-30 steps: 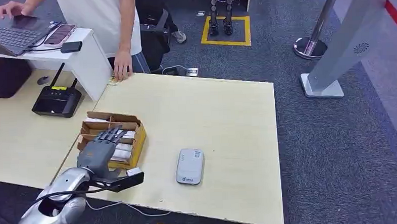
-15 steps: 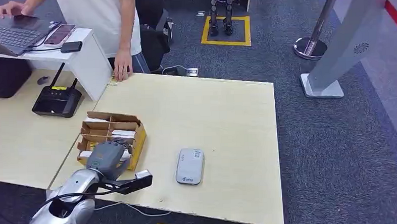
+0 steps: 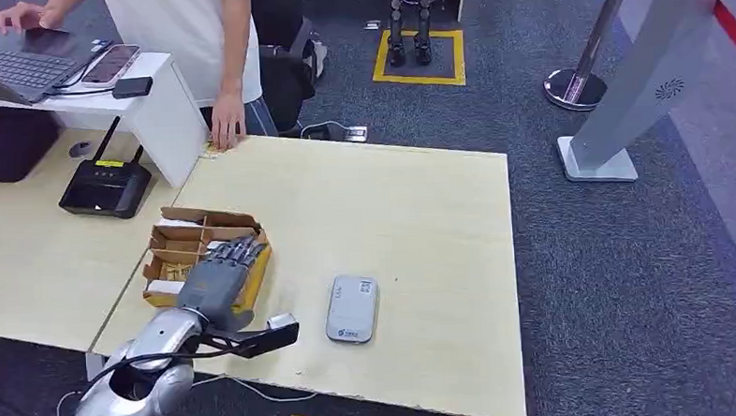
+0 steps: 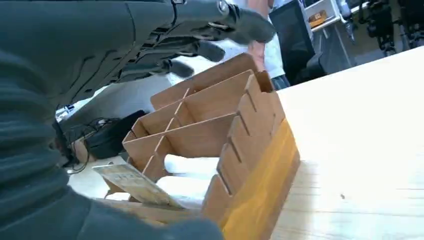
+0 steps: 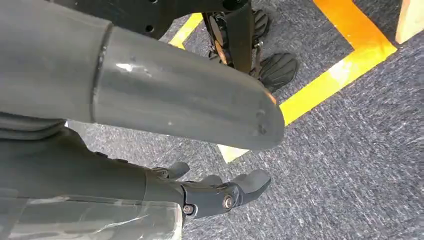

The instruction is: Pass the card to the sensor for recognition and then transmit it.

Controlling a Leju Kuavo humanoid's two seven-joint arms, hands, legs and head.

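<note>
Now | left hand (image 3: 219, 275) fingers spread, empty, over card box (image 3: 171, 245) | wrist view: card (image 4: 135, 183) inside

No words or numbers are clear enough to read. The grey sensor (image 3: 352, 308) has a small blue mark, and a card (image 4: 134, 183) in the box (image 4: 250, 150) has tiny print, too blurry.
</note>
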